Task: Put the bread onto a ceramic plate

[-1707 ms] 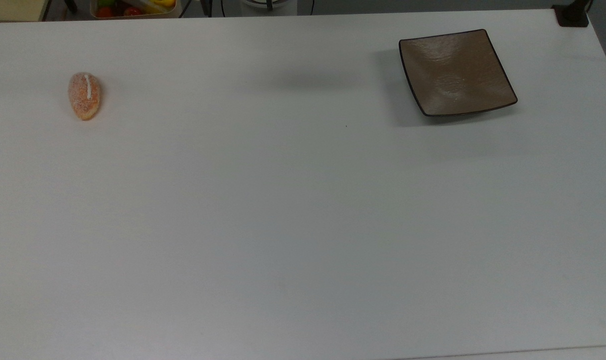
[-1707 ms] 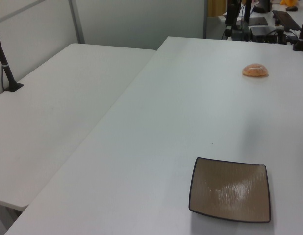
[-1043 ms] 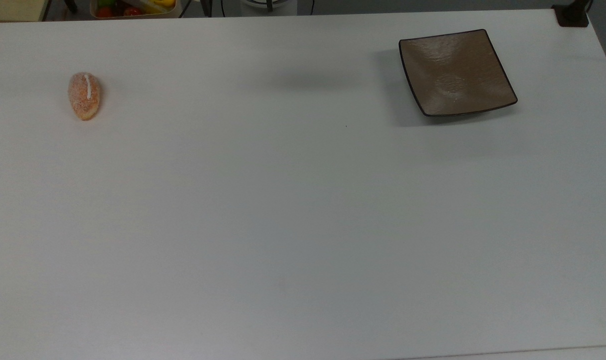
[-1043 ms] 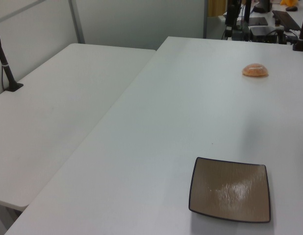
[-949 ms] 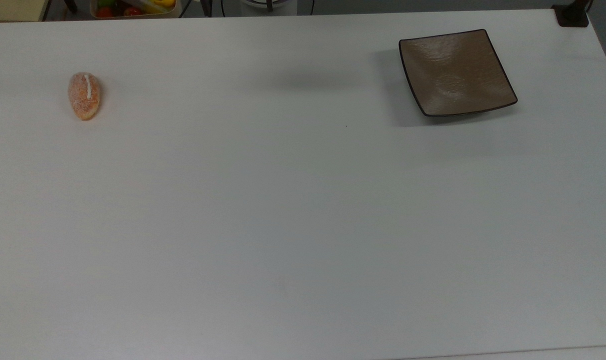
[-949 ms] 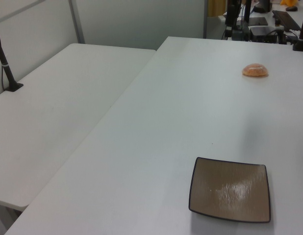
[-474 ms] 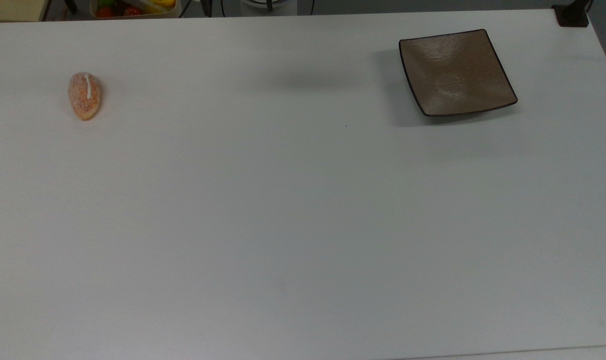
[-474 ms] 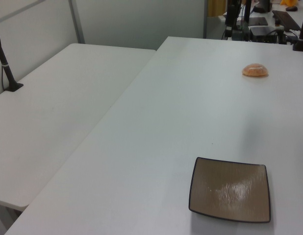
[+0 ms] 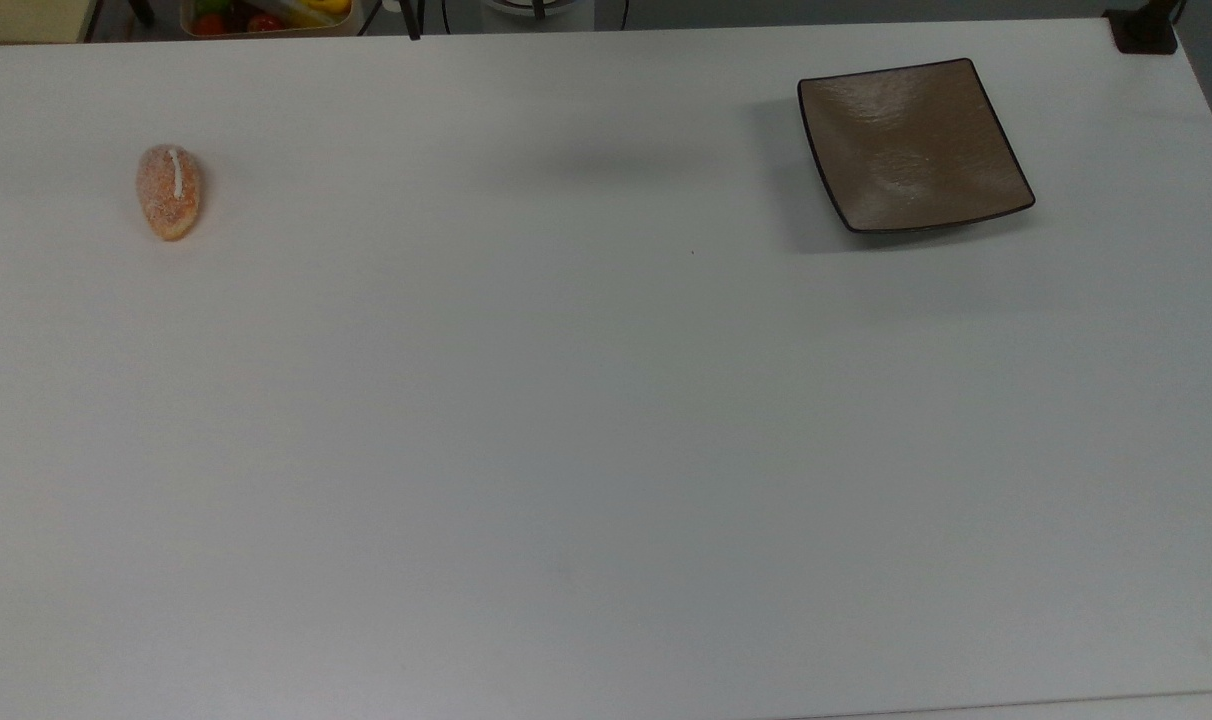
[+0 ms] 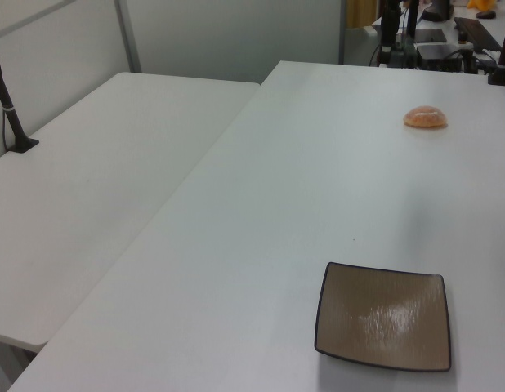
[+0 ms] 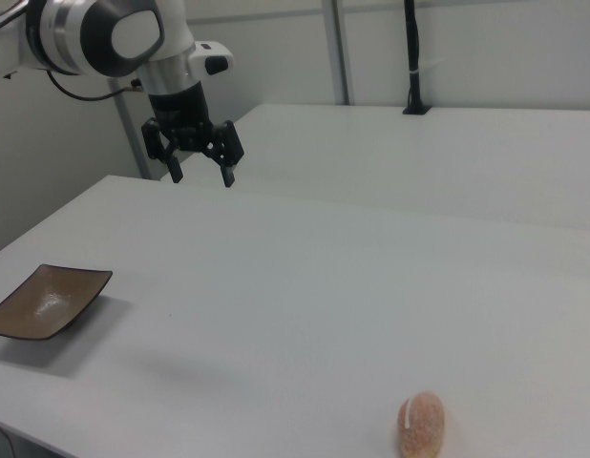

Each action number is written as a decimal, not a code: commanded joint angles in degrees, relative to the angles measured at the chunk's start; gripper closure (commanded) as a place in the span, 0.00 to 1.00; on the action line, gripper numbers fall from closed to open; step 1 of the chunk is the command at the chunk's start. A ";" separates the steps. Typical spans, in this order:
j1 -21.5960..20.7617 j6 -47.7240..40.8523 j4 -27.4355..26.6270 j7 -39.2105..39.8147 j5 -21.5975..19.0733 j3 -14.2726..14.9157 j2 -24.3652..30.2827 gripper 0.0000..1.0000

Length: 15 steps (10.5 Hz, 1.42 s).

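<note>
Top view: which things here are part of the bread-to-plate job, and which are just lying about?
Job things:
- bread, on the table
- ceramic plate, bare
- gripper, raised out of this view, fingers apart

Lying about:
- bin of colourful items beyond the table's far edge
- black post clamped to the neighbouring table

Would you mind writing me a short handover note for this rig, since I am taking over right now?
Gripper: open and holding nothing, raised well above the table, seen in the right view between the two items.
Bread: lying on the bare table near the top view's left, untouched.
Ceramic plate: near the top view's right, far from the bread, with nothing on it.
Done: nothing yet; no grasp made.
Left: bring the gripper down over the bread, close the fingers on it, carry it across the table and set it on the plate.
</note>
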<state>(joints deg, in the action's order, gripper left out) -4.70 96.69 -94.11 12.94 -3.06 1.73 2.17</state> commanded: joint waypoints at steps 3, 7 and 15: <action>2.33 -3.17 -1.08 12.98 -0.46 0.82 1.08 0.00; 7.94 -3.00 -0.81 13.51 0.33 1.09 1.25 0.00; 15.68 9.46 -7.14 26.41 2.44 10.30 -3.92 0.00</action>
<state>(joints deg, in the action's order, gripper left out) 10.48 102.21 -99.33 35.23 -1.01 8.72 0.51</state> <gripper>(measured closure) 0.000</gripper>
